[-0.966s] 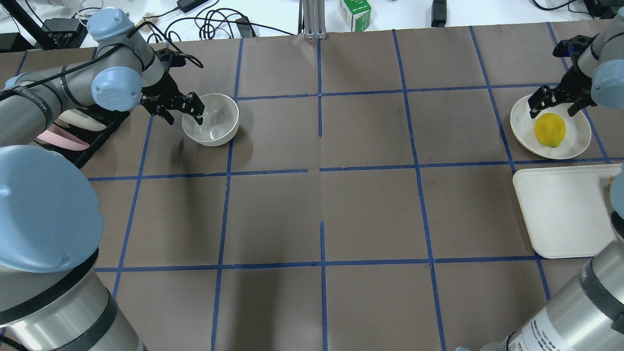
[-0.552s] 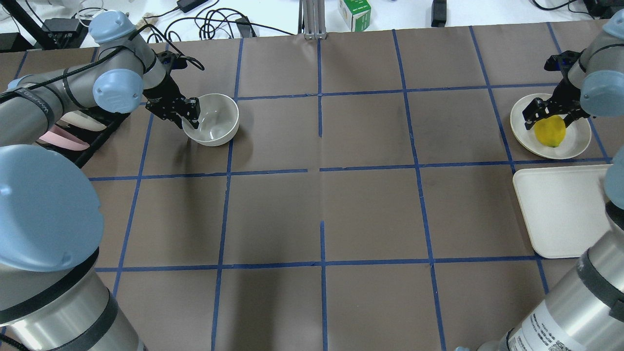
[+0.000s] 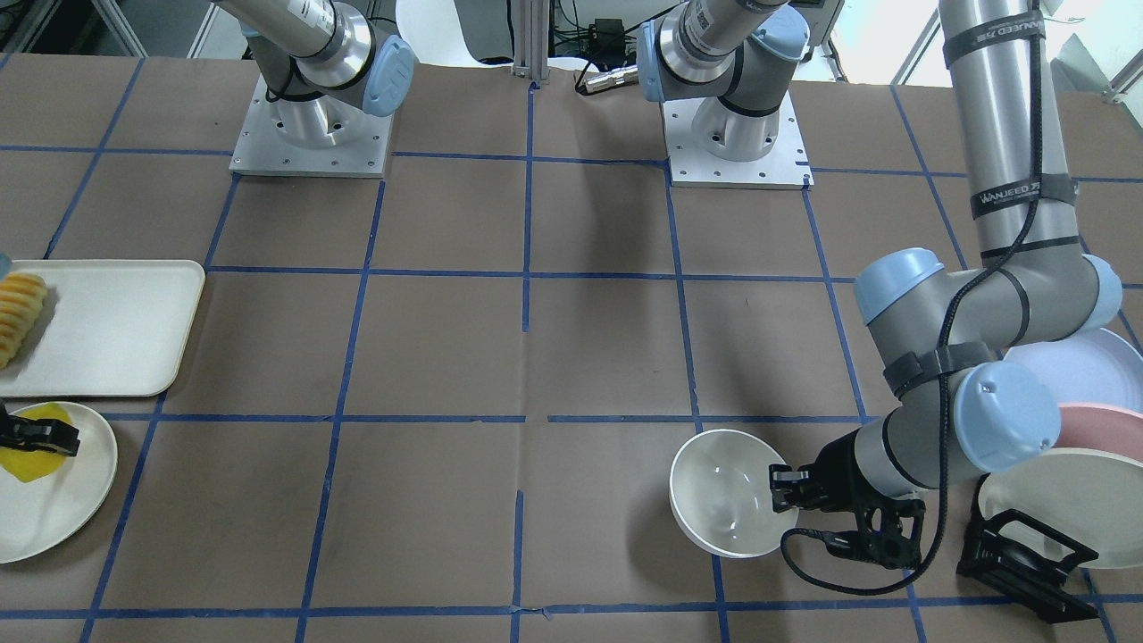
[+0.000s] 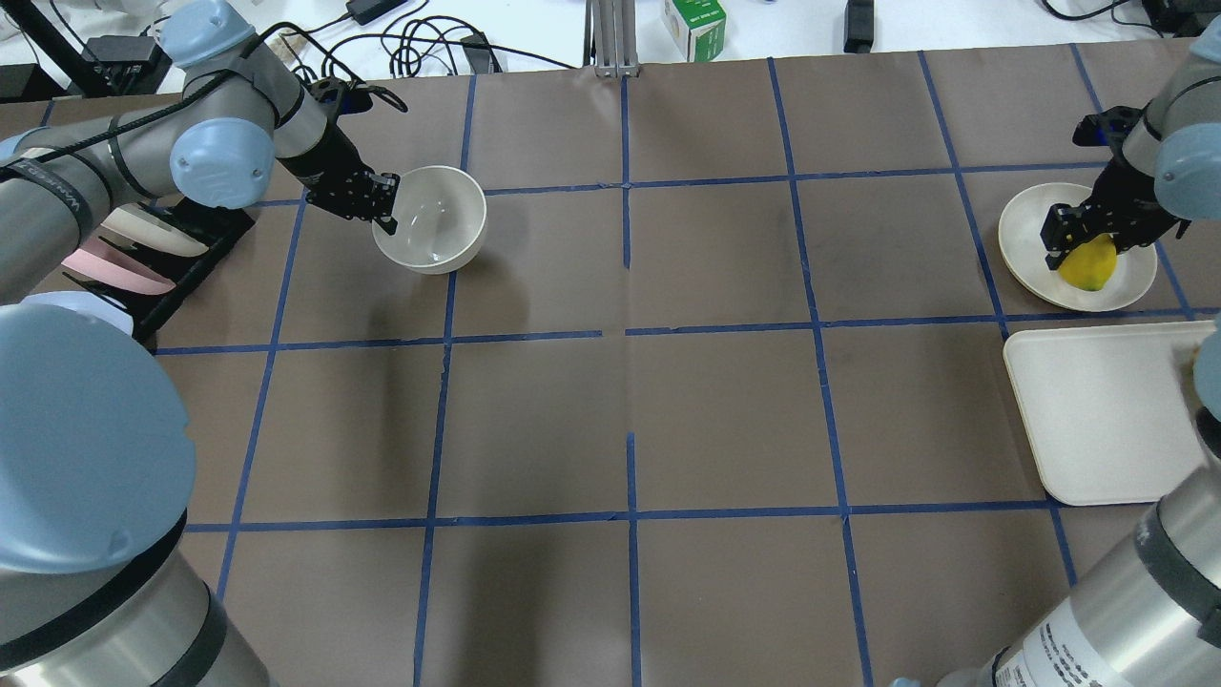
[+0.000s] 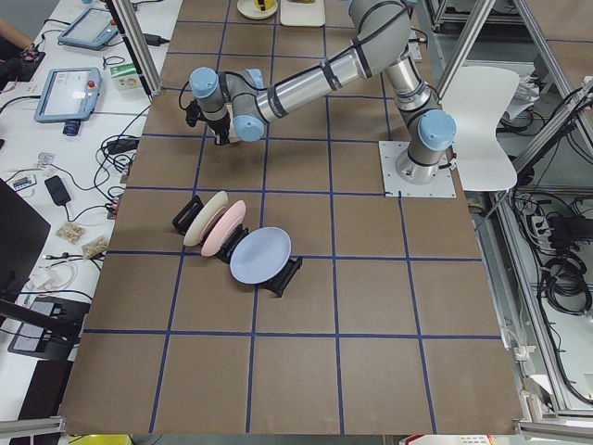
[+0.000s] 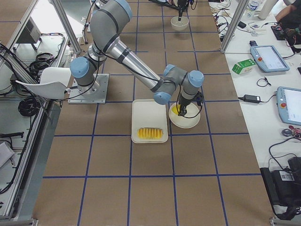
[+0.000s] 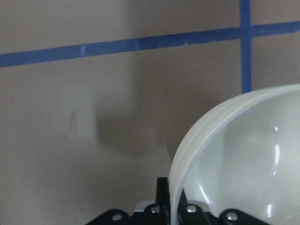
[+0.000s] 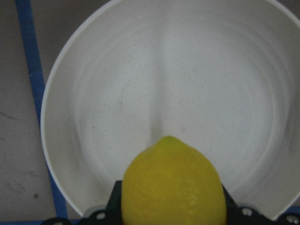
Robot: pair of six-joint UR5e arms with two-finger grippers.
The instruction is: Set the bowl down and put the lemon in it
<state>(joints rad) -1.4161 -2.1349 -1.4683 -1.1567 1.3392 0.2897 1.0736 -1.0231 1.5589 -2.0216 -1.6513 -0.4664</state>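
Observation:
The off-white bowl point(image 4: 434, 224) hangs a little above the table at the far left, with its shadow beneath it. My left gripper point(image 4: 386, 205) is shut on the bowl's near-left rim, one finger inside and one outside. In the left wrist view the rim point(image 7: 197, 140) runs between the fingers. The bowl point(image 3: 719, 491) also shows in the front view. The yellow lemon point(image 4: 1089, 267) is over a flat white plate point(image 4: 1025, 239) at the far right. My right gripper point(image 4: 1083, 243) is shut on the lemon. In the right wrist view the lemon point(image 8: 173, 187) sits between the fingers above the plate point(image 8: 164, 70).
A white tray point(image 4: 1097, 420) lies near the plate and holds a ridged, golden bread roll. A black rack with cream, pink and pale blue plates point(image 3: 1072, 446) stands behind my left arm. A green box point(image 4: 694, 27) stands beyond the mat.
My left gripper closed on the bowl's rim and raised it, moving it slightly right and away. My right gripper came down over the lemon and closed on it.

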